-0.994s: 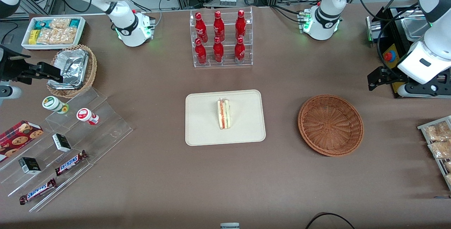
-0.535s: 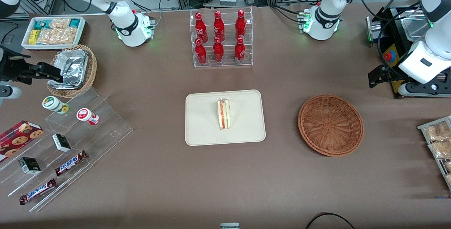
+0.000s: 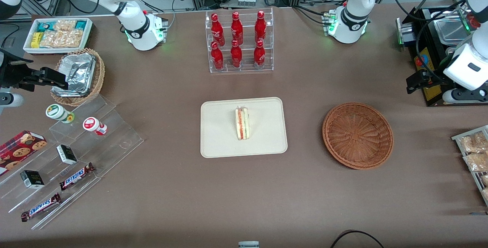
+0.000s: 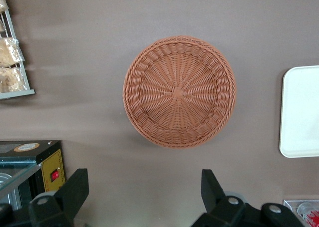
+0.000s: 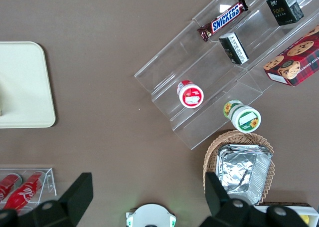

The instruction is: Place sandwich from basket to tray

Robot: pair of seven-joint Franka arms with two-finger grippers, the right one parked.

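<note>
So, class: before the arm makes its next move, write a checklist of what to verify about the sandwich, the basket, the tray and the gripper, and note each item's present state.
1. Sandwich lies on the tray: ok.
2. Sandwich sits inside the tray's rim, clear of the edges: ok.
3. Basket holds nothing: ok; the left wrist view shows only bare weave.
4. Gripper is open and carries nothing: ok.
5. Gripper is high above the table at the working arm's end, clear of basket and tray: ok.
6. Rack of red bottles stands undisturbed, apart from the tray: ok.
</note>
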